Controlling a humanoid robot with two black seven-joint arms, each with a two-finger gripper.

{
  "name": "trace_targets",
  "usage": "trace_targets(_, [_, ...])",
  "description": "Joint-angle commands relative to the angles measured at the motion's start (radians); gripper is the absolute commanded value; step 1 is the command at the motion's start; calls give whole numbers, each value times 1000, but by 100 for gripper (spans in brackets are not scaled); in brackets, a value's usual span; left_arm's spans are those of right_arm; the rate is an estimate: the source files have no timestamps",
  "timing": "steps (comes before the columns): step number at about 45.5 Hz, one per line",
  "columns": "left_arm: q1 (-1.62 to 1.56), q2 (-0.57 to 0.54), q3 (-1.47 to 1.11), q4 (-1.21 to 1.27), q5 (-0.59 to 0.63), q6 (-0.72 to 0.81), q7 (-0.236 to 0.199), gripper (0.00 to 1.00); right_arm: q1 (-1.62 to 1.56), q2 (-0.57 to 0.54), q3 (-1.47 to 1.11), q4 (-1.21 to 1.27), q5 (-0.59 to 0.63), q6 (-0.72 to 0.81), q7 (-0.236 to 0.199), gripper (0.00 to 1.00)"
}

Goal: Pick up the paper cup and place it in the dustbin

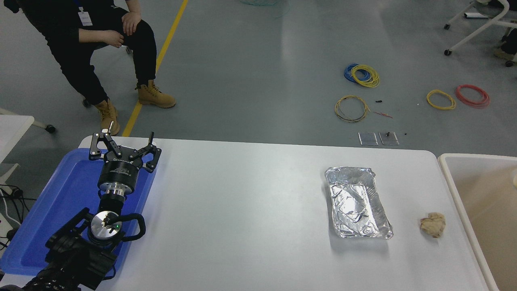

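Spread wide apart and holding nothing, the fingers of the left black gripper point(124, 141) are seen parked over the flat blue plastic tray point(52, 210) on the white desk point(250, 210). Well apart, at the right edge, the large white-rimmed beige dustbin point(452, 190) is seen; a pale sliver at its edge is possibly the paper cup point(514, 177).

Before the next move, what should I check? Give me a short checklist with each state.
1. Paper cup found on the table: not ok, none visible.
2. Right gripper in view: not ok.
3. Left gripper parked over the blue tray, jaws open: ok.
4. Dustbin at the table's right end, top open: ok.
5. Foil tray and paper ball apart from the dustbin: ok.
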Motion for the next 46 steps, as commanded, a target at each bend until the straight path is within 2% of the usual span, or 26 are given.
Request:
trace_targets(1, [0,0,0,0,0,0,0,100,-80,41,70,-14,0,-27,0,0])
trace_targets(25, [0,0,0,0,0,0,0,100,-109,51,93,-14,3,-45,0,0])
trace_targets(26, [0,0,0,0,0,0,0,100,-109,51,99,-14,3,-47,0,4])
trace_targets(29, [0,0,0,0,0,0,0,100,-109,50,113,-14,3,-51,0,34])
trace_targets(31, [0,0,0,0,0,1,0,100,-109,50,116,-14,5,-60,0,43])
trace_targets(34, [0,0,0,0,0,0,0,100,-109,50,116,-13,5,-76,1,50])
trace_targets(40, [0,0,0,0,0,0,0,100,-109,50,117,-13,5,-103,1,87])
trace_targets(43, [0,0,0,0,0,1,0,100,-106,50,117,-13,5,-117,1,98])
trace_targets(46, [0,0,0,0,0,0,0,100,-101,50,117,-13,5,-120,1,98])
